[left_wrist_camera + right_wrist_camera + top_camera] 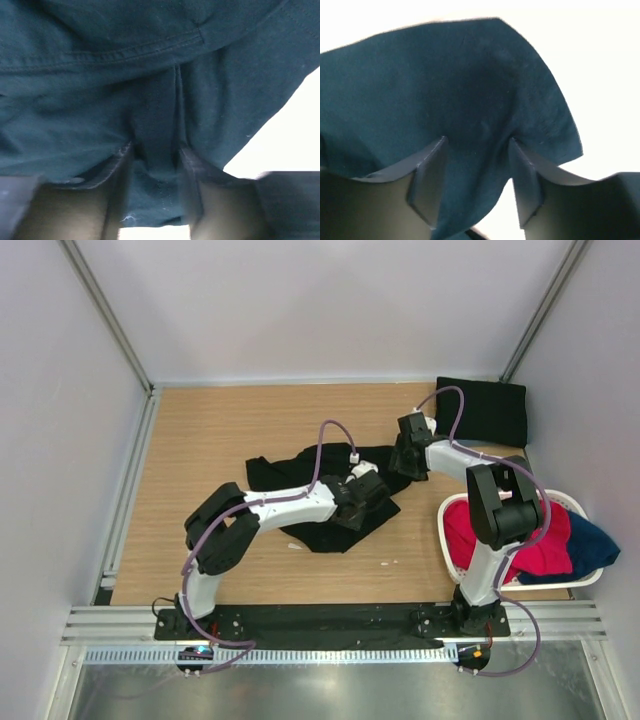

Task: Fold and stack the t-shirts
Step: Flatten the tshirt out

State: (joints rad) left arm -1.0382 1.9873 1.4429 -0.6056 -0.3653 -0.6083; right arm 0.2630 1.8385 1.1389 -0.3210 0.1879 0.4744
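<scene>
Seen from above, one folded shirt (pixel 482 410) lies flat at the far right corner of the tabletop (pixel 210 440), and it looks finished. A second shirt (pixel 285 472) lies rumpled mid-tabletop. The left gripper (pixel 368 490) is over its right part and the right gripper (pixel 408 462) is at its right edge. The basket (pixel 445 535) beside the right arm holds red and blue cloth; I cannot tell whether any shirts are in it.

In the left wrist view, the gripper (pixel 154 175) is closing on a ridge of the shirt (pixel 100 100) just below a stitched hem, with cloth bunched between its fingers.

In the right wrist view, the gripper (pixel 477 175) appears to be closing on the shirt (pixel 445 90) near a corner, with the cloth lifted against a bright background.

By my reading, one shirt is folded and this one is not yet folded. Folding it and stacking it on the first are left.
</scene>
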